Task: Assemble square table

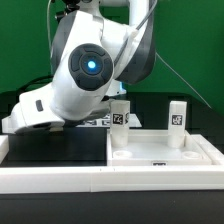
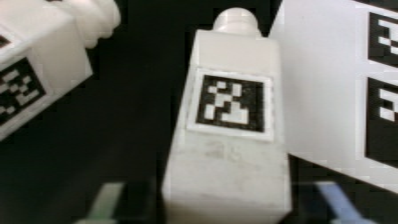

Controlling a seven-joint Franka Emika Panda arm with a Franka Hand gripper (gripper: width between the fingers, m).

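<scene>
Here, the arm (image 1: 85, 65) is seen filling the upper left of the exterior view, with its hand low at the exterior view's left, well apart from the slab (image 1: 160, 152). The slab is laid in the lower right of that frame, with the rail (image 1: 60, 180) stretched below it. Two legs are stood upright at the slab's far edge, the middle leg (image 1: 120, 122) and the right leg (image 1: 177, 114). In the wrist view the target leg (image 2: 228, 110) is framed between the fingers (image 2: 111, 200) of the gripper (image 2: 221, 203). Its long axis is set crosswise to the closing line, its pointed end farthest from the fingers and its tag faced to the lens. The jaws are shown part open, one on each flank, with a dark sliver kept on either side, so nothing is judged gripped as yet. A spare leg (image 2: 45, 60) is found near one flank. A tagged white part (image 2: 347, 80), which cannot be identified, is found just beside the other. Both are judged near enough to be nudged during a lift.
</scene>
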